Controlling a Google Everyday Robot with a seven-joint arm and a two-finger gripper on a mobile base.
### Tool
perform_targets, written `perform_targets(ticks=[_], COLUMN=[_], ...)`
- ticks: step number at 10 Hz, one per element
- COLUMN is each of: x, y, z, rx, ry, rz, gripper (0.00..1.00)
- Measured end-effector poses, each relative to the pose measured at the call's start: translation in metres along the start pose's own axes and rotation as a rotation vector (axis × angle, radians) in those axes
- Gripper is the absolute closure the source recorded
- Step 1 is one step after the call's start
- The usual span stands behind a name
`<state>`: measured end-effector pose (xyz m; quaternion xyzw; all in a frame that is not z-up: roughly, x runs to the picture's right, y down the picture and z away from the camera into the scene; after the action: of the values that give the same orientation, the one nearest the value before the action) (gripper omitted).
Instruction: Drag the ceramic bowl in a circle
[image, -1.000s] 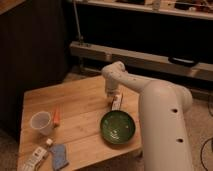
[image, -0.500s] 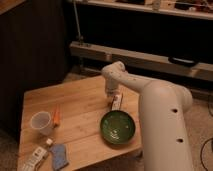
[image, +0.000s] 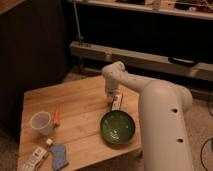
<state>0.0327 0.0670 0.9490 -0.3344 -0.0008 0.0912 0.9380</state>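
Camera view gives you the white arm (image: 160, 115) first, rising from the lower right and bending over the wooden table (image: 80, 100). Its gripper (image: 111, 96) points down near the table's far side, low over the wood, with its fingers drawn narrow. You cannot tell whether they pinch anything or touch the surface.

The ceramic bowl (image: 118, 127) sits upright just in front of the gripper, on the side nearer the camera and slightly right. It is close to the table's front right corner and apart from the fingers.

Well to the gripper's left and nearer the camera stands a translucent white cup (image: 41, 122). A blue cloth (image: 59, 156) lies farther forward still, near the front left edge, with a white bottle (image: 34, 157) just beside it at the corner. A slim orange object (image: 56, 116) lies just right of the cup, between cup and gripper.

A small white box (image: 116, 102) lies just beside the gripper, between it and the bowl. The bottle's white cap (image: 49, 142) rests in front of the cup.
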Motion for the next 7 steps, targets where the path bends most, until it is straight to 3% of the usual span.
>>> perform_targets(ticks=[7], x=[0.0005], y=[0.0011], z=[-0.0010], rx=[0.002], ry=[-0.007], rz=[0.001], gripper=[0.96])
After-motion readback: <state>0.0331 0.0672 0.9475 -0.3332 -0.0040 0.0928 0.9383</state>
